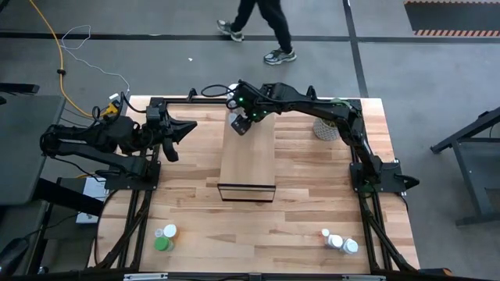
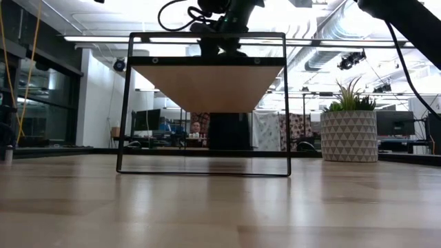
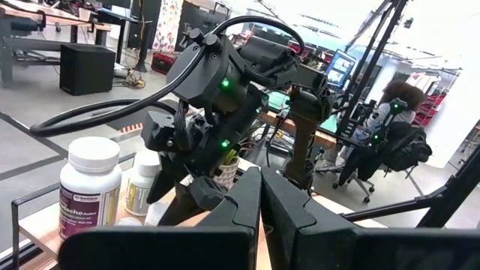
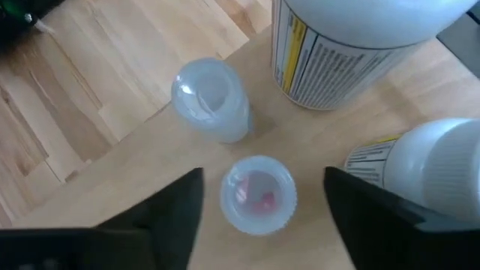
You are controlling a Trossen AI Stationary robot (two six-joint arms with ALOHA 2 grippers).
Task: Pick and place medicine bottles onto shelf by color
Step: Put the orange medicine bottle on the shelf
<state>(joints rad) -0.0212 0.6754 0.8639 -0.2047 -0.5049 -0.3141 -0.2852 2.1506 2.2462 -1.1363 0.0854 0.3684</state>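
Overhead, the right gripper [image 1: 241, 122] hung above the far end of the shelf [image 1: 248, 168], at about twelve o'clock on the table [image 1: 312, 211], the arm reaching in from the three o'clock side. Its wrist camera showed the fingers [image 4: 375, 202] spread wide on either side of a small clear bottle [image 4: 257, 194] with something reddish inside, standing upright on the shelf top; nothing was gripped. Just beside it stood a second small clear bottle [image 4: 211, 97], and two larger white bottles with printed labels [image 4: 352, 45] crowded close at the other side.

The left gripper [image 1: 176, 133] waited at roughly ten o'clock, off the shelf's edge, jaws closed on nothing, pointed toward the right arm. From its wrist view a white labelled bottle [image 3: 90, 187] and a smaller one [image 3: 142, 184] showed on the shelf end.

More bottles remained on the tabletop: a green one [image 1: 162, 243] with a white-capped one beside it near seven o'clock, and a white cluster [image 1: 337, 241] near five o'clock. A potted plant [image 1: 326, 129] sat at one o'clock.

The risk judged from here was crowding. The bottles stood so near each other that a spread finger descending or withdrawing could clip a neighbour, tip the light clear bottle, or nudge one off the shelf's far edge. Any sideways drift of the wrist would do it
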